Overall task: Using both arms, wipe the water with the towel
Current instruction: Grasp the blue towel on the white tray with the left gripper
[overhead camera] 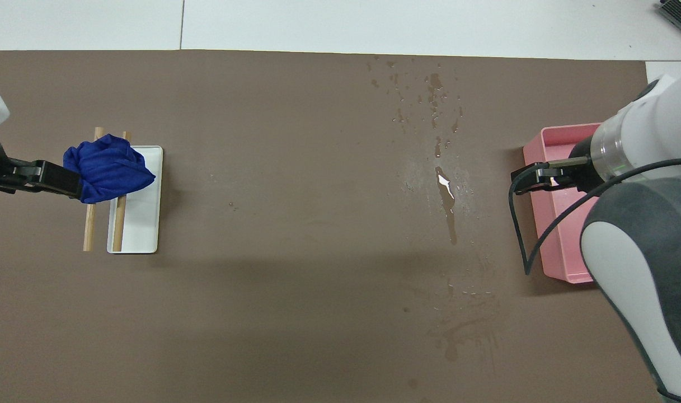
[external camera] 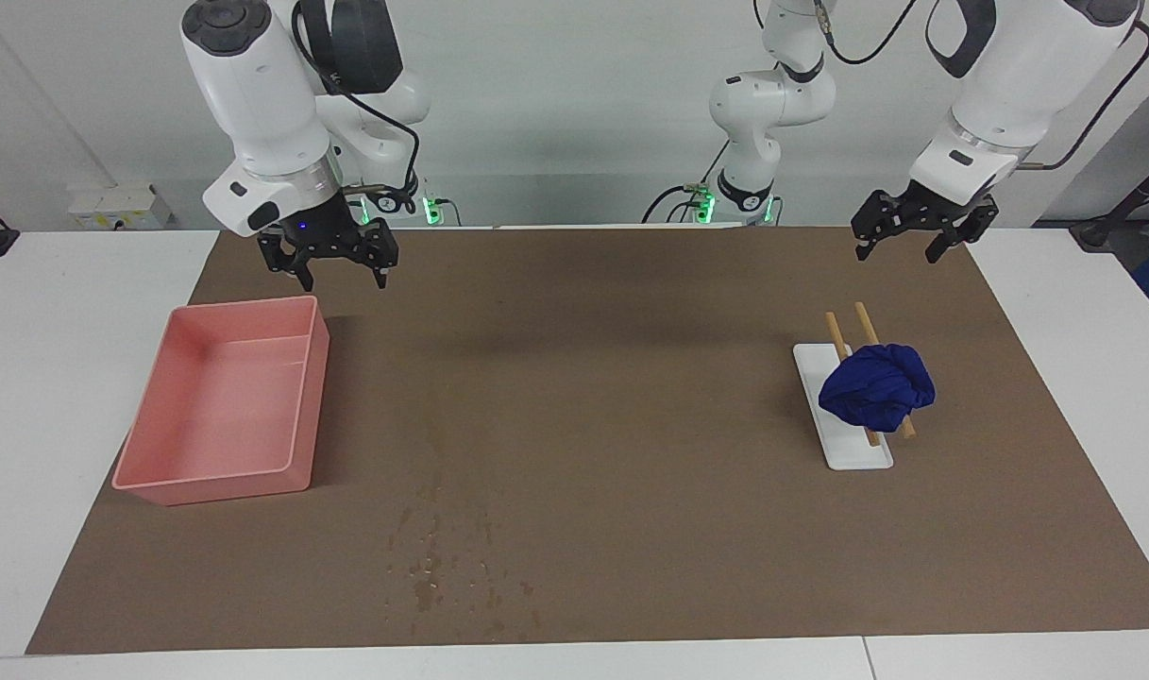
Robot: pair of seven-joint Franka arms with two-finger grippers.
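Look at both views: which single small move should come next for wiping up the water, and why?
Probably the left gripper should descend onto the towel. It hangs open and empty above the mat, closest to the towel, which lies bundled on two wooden sticks across a white tray. The water is still unwiped, and the right gripper waits open by the pink tray.
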